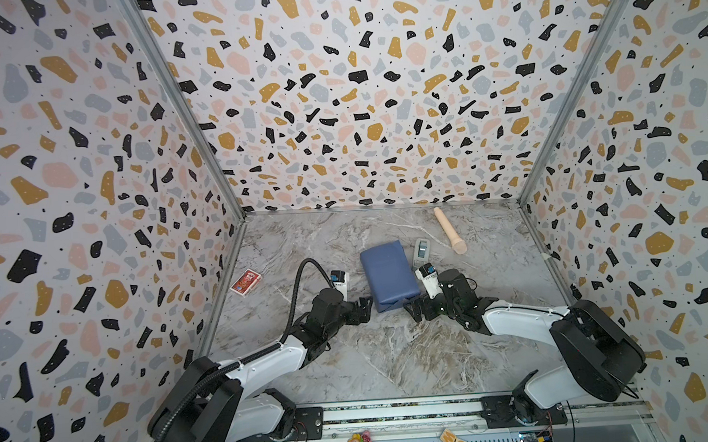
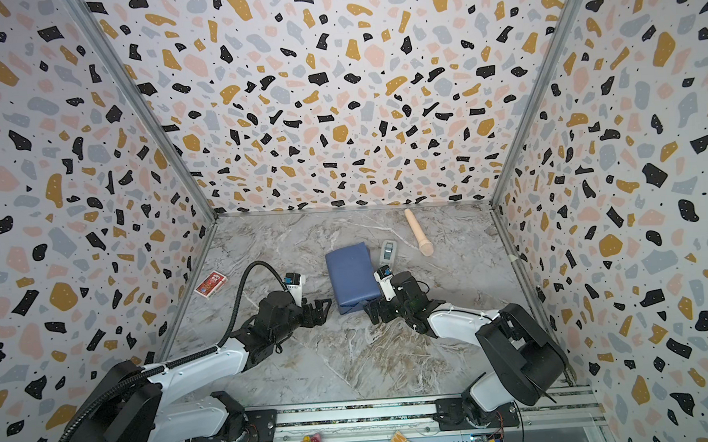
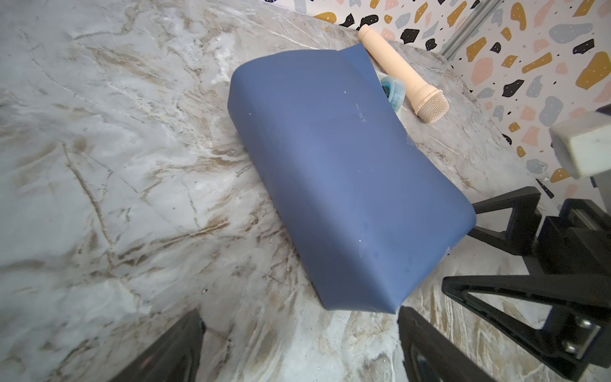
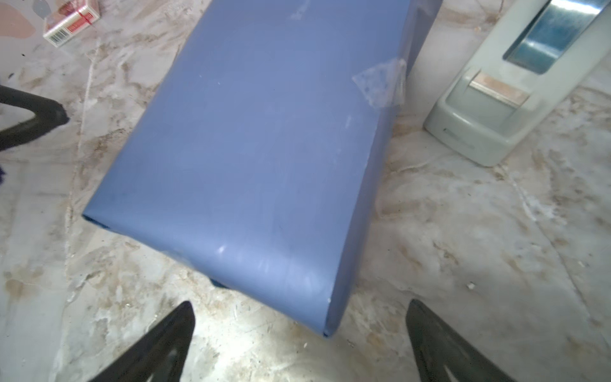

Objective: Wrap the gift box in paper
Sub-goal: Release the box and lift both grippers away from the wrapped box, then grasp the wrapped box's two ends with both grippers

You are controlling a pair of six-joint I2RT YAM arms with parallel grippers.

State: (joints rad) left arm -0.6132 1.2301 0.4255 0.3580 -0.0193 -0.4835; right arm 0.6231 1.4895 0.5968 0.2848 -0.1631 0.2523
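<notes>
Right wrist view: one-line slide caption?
Paper taped into a sleeve on the marble table, tape dispenser beside it, card pack beyond, right end effector open and empty facing one end.

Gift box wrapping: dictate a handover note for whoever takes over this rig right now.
Left gripper: open, empty, by the near end of the paper.
Right gripper: open, empty, at that same end.
Done: paper wrapped round, seam held by a piece of tape; the gift box is hidden inside.
Tape dispenser stands beside it.
Left: probably folding and taping the ends; the near one gapes open.
</notes>
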